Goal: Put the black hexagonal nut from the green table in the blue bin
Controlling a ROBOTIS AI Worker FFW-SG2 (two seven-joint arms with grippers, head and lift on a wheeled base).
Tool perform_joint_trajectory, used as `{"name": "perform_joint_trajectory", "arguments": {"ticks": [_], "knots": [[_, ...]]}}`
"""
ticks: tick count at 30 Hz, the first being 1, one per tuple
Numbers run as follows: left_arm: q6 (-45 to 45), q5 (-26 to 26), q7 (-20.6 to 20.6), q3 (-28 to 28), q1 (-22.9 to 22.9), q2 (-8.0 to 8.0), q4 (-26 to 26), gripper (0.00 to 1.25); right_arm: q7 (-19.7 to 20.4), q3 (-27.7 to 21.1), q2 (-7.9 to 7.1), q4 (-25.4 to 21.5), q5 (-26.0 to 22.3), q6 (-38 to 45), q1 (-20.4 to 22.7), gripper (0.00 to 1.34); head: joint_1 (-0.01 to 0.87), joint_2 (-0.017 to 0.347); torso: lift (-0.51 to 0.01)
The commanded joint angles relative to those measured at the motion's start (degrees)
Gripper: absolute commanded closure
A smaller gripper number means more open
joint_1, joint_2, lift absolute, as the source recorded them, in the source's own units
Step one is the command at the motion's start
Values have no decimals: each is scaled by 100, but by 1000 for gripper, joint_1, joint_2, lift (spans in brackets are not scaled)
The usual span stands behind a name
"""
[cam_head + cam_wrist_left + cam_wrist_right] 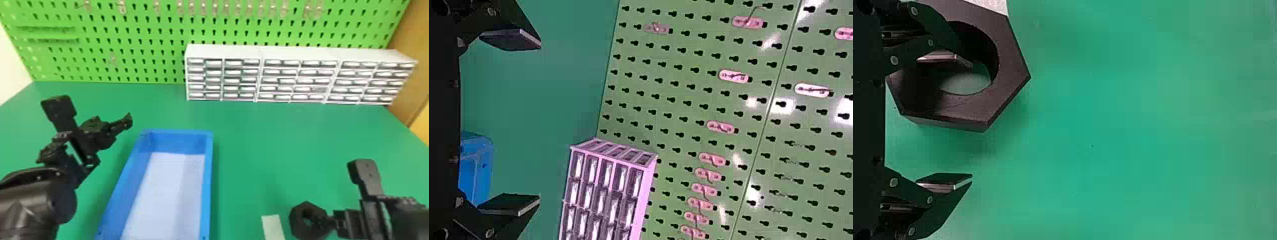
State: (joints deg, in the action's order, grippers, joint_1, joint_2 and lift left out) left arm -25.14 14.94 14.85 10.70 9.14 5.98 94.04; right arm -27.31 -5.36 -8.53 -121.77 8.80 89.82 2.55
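My right tool [342, 193] is spread, one finger across the thick black hexagonal nut [1010, 75]; left tool [92, 109] spread too.

Blue bin [209, 185] sits lower center-left, left gripper [92, 109] at left, black hexagonal nut [296, 220] and right gripper [339, 193] lower right, white drawer cabinet [223, 52] upper right.

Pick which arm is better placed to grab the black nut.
Right, I'd say: the right hand is open by the nut, one finger at its hole; the left hand is across the blue bin.
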Motion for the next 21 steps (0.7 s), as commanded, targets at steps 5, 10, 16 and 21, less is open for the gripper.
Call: {"name": "perform_joint_trajectory", "arguments": {"ticks": [5,10,16,21], "knots": [[0,0,0,2,0,0,0,186,6,0,0,22,-10,26,9,467,666,32,-100],[0,0,0,-6,0,0,0,186,6,9,-9,39,-10,26,9,467,666,32,-100],[0,0,0,2,0,0,0,186,-3,44,0,83,-10,26,9,467,666,32,-100],[0,0,0,2,0,0,0,186,-3,44,0,118,-10,26,35,467,666,32,-100]]}}
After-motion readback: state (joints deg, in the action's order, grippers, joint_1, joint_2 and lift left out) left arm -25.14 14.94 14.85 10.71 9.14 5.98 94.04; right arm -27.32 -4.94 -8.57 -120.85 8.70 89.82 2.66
